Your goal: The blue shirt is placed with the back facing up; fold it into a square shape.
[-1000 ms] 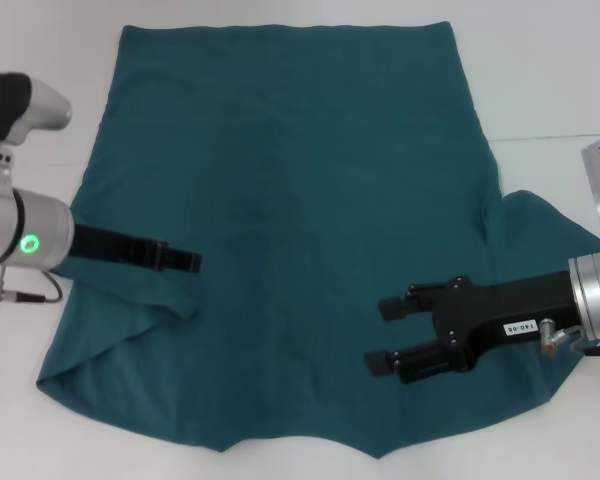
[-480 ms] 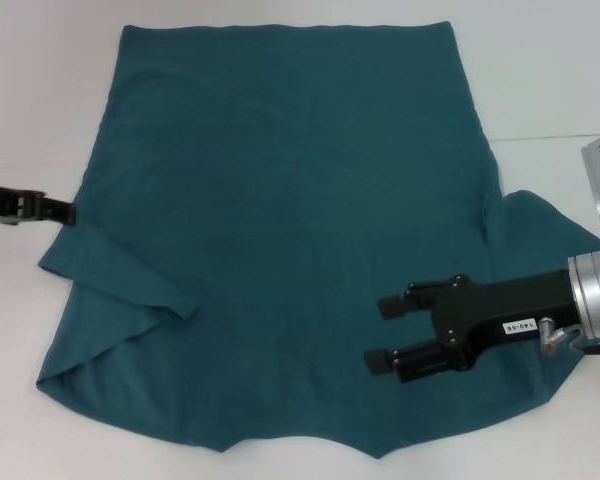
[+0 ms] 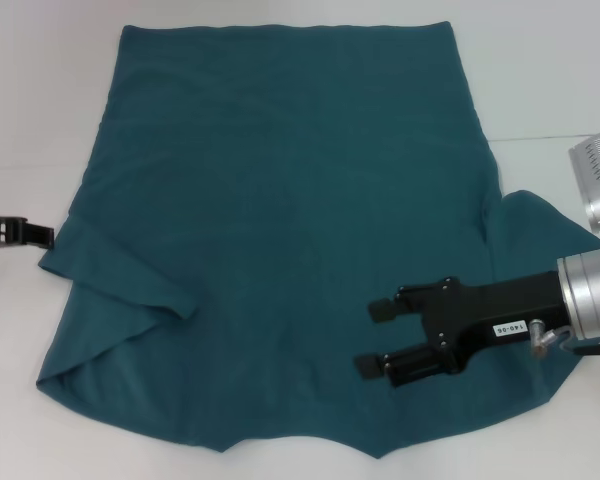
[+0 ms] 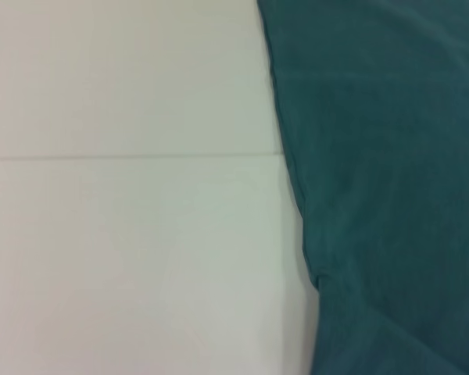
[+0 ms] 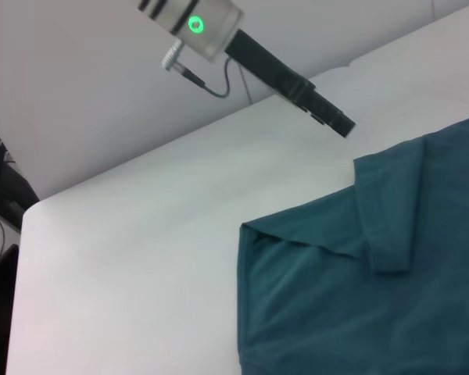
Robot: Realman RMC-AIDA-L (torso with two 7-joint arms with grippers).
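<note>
Head view: my right hand point(image 3: 372, 340), fingers apart, hovers lower right over the blue shirt point(image 3: 280, 200); left hand point(image 3: 42, 236) at left edge, state unclear.

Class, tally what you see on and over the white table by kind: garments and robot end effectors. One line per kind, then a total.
Garments: 1, the blue shirt
Robot end effectors: 2, the left end effector and the right end effector
Total: 3

The black two-fingered right gripper point(image 3: 373, 339) reaches in from the right on its silver-cuffed arm, its jaws apart, fingers pointing left. The black left gripper point(image 3: 42, 237) shows only its tip at the left edge, its silver wrist with a green light seen from the right wrist view.
</note>
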